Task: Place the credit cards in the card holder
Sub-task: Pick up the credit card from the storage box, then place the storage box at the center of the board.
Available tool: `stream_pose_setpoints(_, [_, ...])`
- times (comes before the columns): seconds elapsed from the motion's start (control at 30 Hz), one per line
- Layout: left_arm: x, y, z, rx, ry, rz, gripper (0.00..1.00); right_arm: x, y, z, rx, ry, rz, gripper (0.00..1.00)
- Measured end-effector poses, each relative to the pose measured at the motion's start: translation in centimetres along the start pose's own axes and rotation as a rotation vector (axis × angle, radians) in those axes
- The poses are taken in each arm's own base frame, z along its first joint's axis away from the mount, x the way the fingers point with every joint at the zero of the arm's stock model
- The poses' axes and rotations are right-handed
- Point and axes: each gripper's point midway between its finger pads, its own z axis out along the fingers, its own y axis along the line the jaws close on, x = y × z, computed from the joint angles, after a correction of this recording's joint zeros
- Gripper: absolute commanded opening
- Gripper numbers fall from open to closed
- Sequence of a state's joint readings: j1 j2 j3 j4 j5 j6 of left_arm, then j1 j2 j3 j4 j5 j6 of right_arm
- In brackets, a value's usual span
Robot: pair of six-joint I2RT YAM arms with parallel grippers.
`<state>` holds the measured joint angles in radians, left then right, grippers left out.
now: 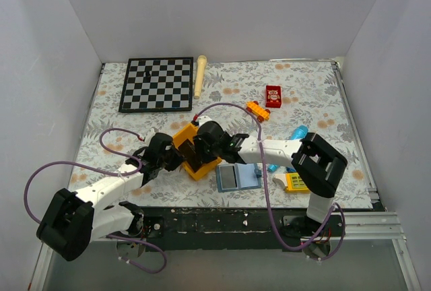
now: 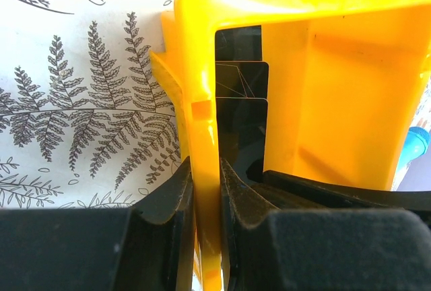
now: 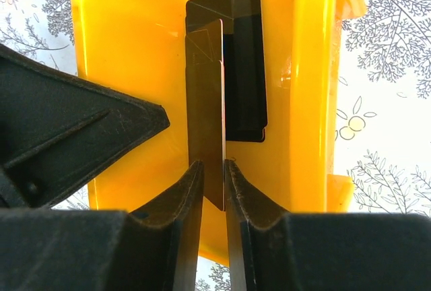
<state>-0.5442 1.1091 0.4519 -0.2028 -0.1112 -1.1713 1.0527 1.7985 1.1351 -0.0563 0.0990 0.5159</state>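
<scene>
Right claw (image 3: pixel 214 170) is pinched narrow on the edge of a black card (image 3: pixel 205 102), which stands on edge inside a yellow bin (image 2: pixel 337 69). A second card (image 3: pixel 246 69) lies flat against the bin's floor just behind it. Left claw (image 2: pixel 205 176) is clamped on the bin's near wall, apparently steadying it.

The card holder (image 1: pixel 237 178) rests on the bench (image 1: pixel 303 95) just right of the bin, near the right arm. It looks open, though the overhead view is too small to be sure.

The step in hand is the first pickup: one card gripped, none in the holder yet. Next, the card needs lifting clear of the bin walls, carrying across to the holder and laying level, since the thin edge grip could let it slip or twist.
</scene>
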Motion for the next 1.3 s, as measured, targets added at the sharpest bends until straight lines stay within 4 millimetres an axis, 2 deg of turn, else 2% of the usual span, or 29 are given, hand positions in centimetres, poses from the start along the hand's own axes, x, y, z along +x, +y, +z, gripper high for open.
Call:
stream_pose_setpoints(0.2, [-0.1,0.1,0.0,-0.004,-0.003,-0.003,0.0,-0.2,0.3,0.0,-0.029,0.003,0.006,0.23])
stream_pose_setpoints(0.4, [-0.1,0.1,0.1,-0.005,-0.001,-0.006,0.0,1.4,1.3,0.3,-0.096,0.07,0.005,0.23])
stream_pose_setpoints(0.57, [0.1,0.0,0.1,-0.002,0.008,-0.004,0.0,1.8,1.8,0.4,-0.124,0.087,0.004,0.22])
stream_pose_setpoints(0.77, [0.0,-0.1,0.1,-0.002,0.011,0.0,0.0,1.9,1.3,0.5,-0.101,0.088,-0.003,0.01])
stream_pose_setpoints(0.93, [0.0,-0.2,0.2,-0.016,0.018,0.008,0.0,1.5,0.6,0.5,-0.053,0.063,-0.007,0.01])
stream_pose_setpoints(1.13, [-0.1,-0.1,0.1,-0.052,0.027,0.033,0.06,1.0,-1.0,-1.6,0.011,0.024,0.016,0.01])
stream_pose_setpoints(1.3, [-1.0,0.0,-0.4,-0.098,0.007,0.076,0.1,-0.8,-1.6,-3.4,0.009,-0.035,0.061,0.01])
